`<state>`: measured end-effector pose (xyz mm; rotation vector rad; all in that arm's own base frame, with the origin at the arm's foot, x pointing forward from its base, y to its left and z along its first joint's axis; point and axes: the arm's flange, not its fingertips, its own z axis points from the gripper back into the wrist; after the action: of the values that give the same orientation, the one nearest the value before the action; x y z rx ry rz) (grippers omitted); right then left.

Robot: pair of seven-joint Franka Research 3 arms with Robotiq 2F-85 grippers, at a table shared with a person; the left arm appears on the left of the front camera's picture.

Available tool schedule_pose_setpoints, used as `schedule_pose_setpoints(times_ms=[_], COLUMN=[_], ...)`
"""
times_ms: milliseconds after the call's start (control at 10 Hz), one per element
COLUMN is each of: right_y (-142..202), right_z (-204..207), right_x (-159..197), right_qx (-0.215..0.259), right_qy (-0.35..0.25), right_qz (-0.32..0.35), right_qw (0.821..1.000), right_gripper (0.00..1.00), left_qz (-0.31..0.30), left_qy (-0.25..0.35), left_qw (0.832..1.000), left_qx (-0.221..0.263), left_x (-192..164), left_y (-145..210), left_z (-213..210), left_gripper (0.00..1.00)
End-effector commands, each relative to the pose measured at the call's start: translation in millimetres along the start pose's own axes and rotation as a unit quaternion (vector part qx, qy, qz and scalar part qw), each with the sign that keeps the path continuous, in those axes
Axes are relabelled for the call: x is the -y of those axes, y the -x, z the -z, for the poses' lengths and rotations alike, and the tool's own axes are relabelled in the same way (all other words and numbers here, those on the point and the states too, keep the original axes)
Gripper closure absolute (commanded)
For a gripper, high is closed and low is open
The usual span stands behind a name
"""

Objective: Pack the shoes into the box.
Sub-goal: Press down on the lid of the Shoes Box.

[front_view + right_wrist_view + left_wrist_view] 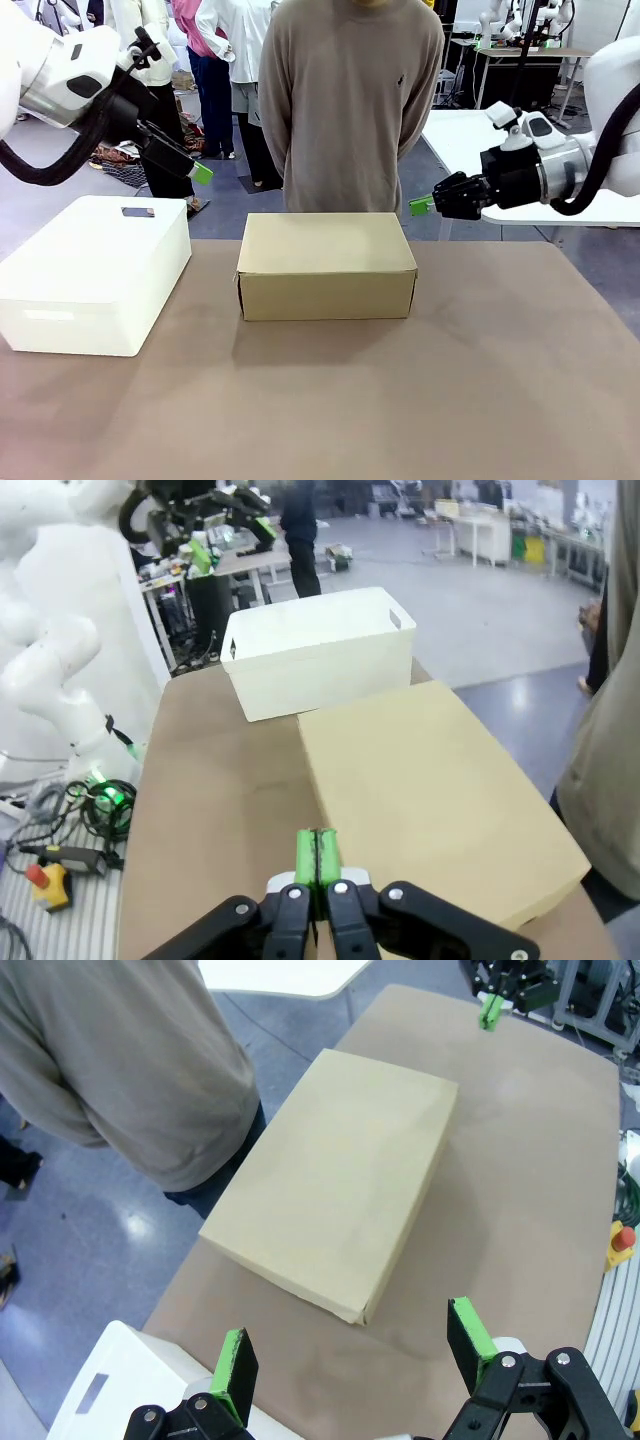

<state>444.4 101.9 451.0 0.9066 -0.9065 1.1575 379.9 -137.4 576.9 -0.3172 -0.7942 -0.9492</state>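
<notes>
The tan cardboard box (326,262) sits shut at the middle of the table, its flap lid down; it also lies ahead in the left wrist view (335,1187) and the right wrist view (435,792). No shoes are in view on the table. My left gripper (196,166) hangs open above the table's far left, over the white plastic box; its green-padded fingers stand wide apart (355,1345). My right gripper (421,206) hovers shut and empty just right of the box's far right corner, pads pressed together (317,857).
A white rounded plastic box (92,272) stands at the left of the brown table (400,400). A person in a taupe sweater (350,100) stands at the far edge behind the cardboard box. The table's front and right are bare.
</notes>
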Motion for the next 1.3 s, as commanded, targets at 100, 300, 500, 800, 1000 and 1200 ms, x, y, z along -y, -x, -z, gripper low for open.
schedule_pose_setpoints(times_ms=[100,300,500,800,1000,1200], right_y=[-30.0,-50.8,-61.4,-73.8,-85.0,-96.2], right_z=[3.3,1.4,0.8,-3.6,-7.6,-10.0], right_x=[-34.7,-52.5,-62.0,-76.8,-89.4,-98.4], right_qx=[-0.082,-0.152,-0.201,-0.208,-0.217,-0.232], right_qy=[0.071,0.104,0.135,0.135,0.147,0.159], right_qz=[0.046,0.08,0.117,0.146,0.153,0.154], right_qw=[0.993,0.98,0.963,0.958,0.953,0.947], right_gripper=[1.0,1.0,0.6,0.01,0.0,0.0], left_qz=[0.003,0.003,0.003,0.003,0.003,0.003], left_qy=[0.01,0.01,0.01,0.01,0.01,0.01], left_qw=[1.0,1.0,1.0,1.0,1.0,1.0], left_qx=[0.006,0.006,0.006,0.006,0.006,0.006], left_x=[-1.4,-1.4,-1.4,-1.4,-1.4,-1.4], left_y=[0.3,0.3,0.3,0.3,0.3,0.3], left_z=[-0.6,-0.6,-0.6,-0.6,-0.6,-0.6], left_gripper=[0.0,0.0,0.0,0.0,0.0,0.0])
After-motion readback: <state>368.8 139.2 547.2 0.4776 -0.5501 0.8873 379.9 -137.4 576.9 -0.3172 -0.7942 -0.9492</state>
